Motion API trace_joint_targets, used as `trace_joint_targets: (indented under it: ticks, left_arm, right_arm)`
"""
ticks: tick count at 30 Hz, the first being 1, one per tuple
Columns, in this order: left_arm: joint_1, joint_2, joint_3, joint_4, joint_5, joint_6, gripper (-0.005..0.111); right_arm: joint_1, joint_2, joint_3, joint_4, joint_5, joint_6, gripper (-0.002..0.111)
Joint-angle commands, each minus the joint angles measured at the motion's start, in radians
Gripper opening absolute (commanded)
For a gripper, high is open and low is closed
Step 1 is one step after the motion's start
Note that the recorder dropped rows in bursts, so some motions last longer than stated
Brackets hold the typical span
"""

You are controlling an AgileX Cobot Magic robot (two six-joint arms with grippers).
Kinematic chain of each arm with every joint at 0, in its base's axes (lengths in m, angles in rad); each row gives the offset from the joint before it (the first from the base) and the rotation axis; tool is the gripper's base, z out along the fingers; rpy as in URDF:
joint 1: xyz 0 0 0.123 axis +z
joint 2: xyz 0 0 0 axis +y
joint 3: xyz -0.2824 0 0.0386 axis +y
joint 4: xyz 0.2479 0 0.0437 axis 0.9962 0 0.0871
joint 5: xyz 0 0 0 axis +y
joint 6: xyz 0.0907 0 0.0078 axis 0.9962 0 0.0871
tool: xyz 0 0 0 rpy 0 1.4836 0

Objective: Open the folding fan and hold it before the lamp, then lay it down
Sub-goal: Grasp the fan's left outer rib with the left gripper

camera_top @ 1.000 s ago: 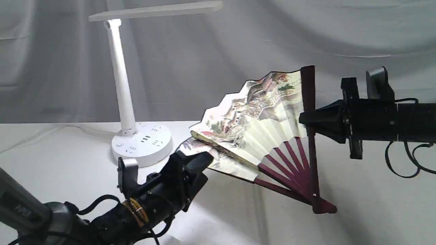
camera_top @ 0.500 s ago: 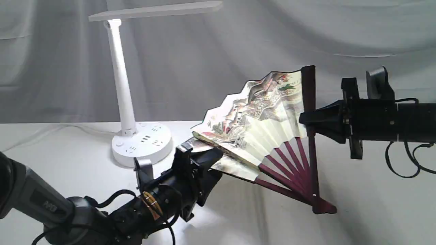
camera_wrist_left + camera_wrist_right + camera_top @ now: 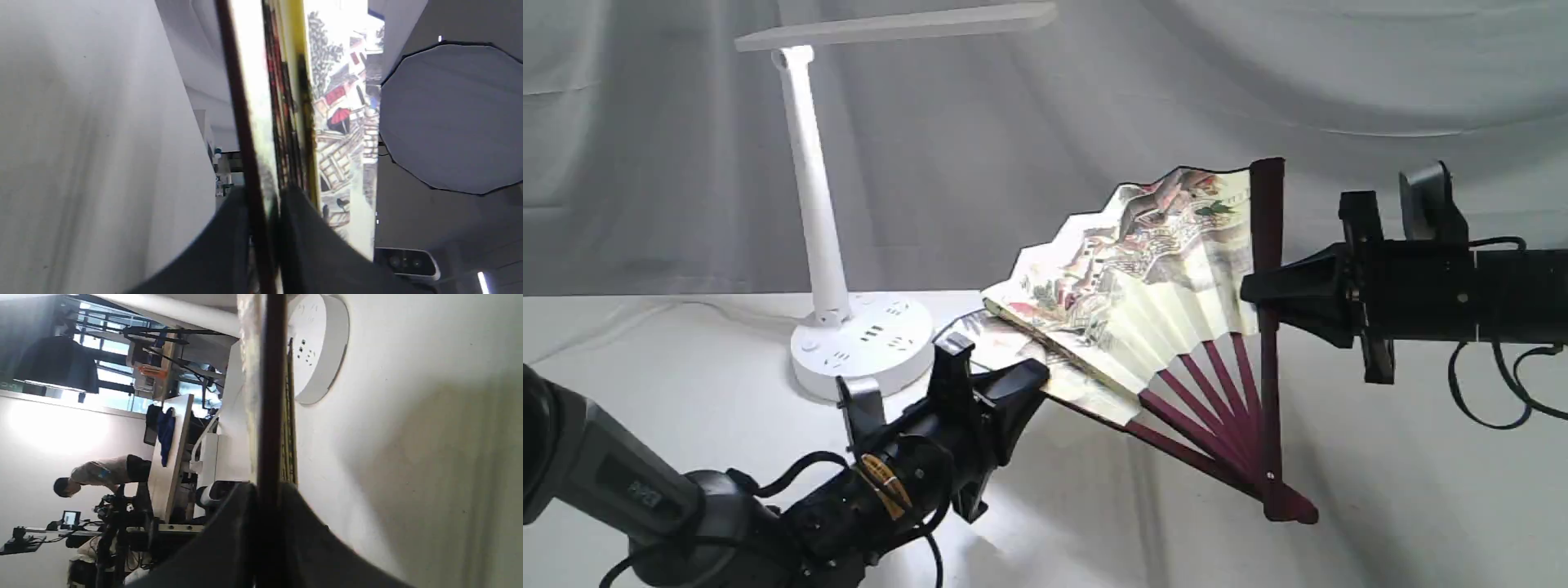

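Half-open folding fan [image 3: 1143, 278] up in the air to the right of the lamp [image 3: 825, 245], not yet in front of it; pivot end low over the desk [image 3: 1421, 490], contact there not clear. Clamped shut on the upright maroon guard, about midway along it: right hand [image 3: 1254, 286], reaching in level from the right. Pinched together on the other guard near its outer end: left hand [image 3: 1021, 384], with the unspread stack of pleats lying outside the fingers, plain in the left wrist view. Key relation: lower guard's long axis slanting from the pivot up and left toward the lamp base, left hand at its far end, so the hand to finish the spreading, with the right hand as fixed anchor. Upper pleats fanned out, lower ones bunched against the left-hand guard. Probable next move, judged from layout only: swinging that lower guard further down and left around the pivot, away from the upright one. Risk of torn paper if pulled off the arc. Against a second ago: left hand further in along the fan edge, arm re-posed; pivot shifted slightly left; upright guard a touch nearer vertical; lamp unmoved; right hand in much the same place.
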Motion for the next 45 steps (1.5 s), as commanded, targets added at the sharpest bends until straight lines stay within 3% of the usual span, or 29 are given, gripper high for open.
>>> trace_joint_targets:
  ticks: [1, 15, 34, 45]
  left_arm:
    - [0.0, -0.001, -0.002, -0.027, 0.01, 0.009, 0.0]
    - [0.0, -0.001, -0.119, 0.119, 0.01, 0.009, 0.0]
    - [-0.005, -0.003, -0.26, 0.226, 0.01, -0.181, 0.0]
    - [-0.076, -0.003, -0.416, 0.218, 0.16, -0.202, 0.0]
  right_arm:
    - [-0.002, -0.005, 0.007, -0.008, 0.024, -0.011, 0.0]
    - [0.053, -0.005, 0.007, -0.003, 0.024, -0.039, 0.0]
    - [0.035, -0.005, 0.007, 0.035, 0.024, -0.042, 0.0]
    - [-0.044, -0.005, 0.007, 0.041, 0.024, -0.042, 0.0]
